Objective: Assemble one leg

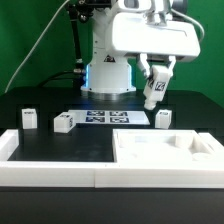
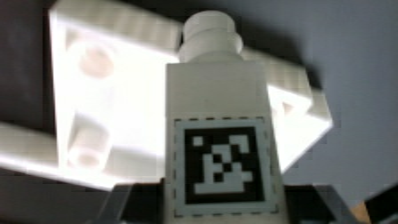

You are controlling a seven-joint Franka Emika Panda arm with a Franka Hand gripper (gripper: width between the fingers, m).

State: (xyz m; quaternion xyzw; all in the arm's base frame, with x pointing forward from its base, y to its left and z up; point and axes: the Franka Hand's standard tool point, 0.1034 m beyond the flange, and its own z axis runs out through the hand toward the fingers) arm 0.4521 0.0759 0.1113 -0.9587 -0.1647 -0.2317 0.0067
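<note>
Exterior view: the hand point(image 1: 156, 84) hangs in the air above the black counter point(image 1: 60, 146), toward the exterior view's right, its two fingers clamped on the leg point(image 1: 152, 98). This small white post is held tilted rather than upright, well clear of the counter, with its black-and-white tag facing the camera. Directly below it a second leg point(image 1: 163, 119) lies on the counter, just beside the far edge of the large white tray-like piece point(image 1: 140, 152), which lies flat at the front on the exterior view's right with recesses in its top. The marker board point(image 1: 105, 118) lies flat near the middle of the counter. A third leg point(image 1: 64, 123) lies just beside it on the exterior view's left, and a fourth leg point(image 1: 29, 118) lies farther out on that side, apart from the others. A white rail point(image 1: 45, 172) runs along the front edge. In the wrist view the gripped leg fills the centre — its tag is close to the dark fingers point(image 2: 134, 207) and its rounded peg end points away from them. Behind the peg lies a corner of the tray-like piece with two round holes; this view does not show whether peg and piece touch.
</note>
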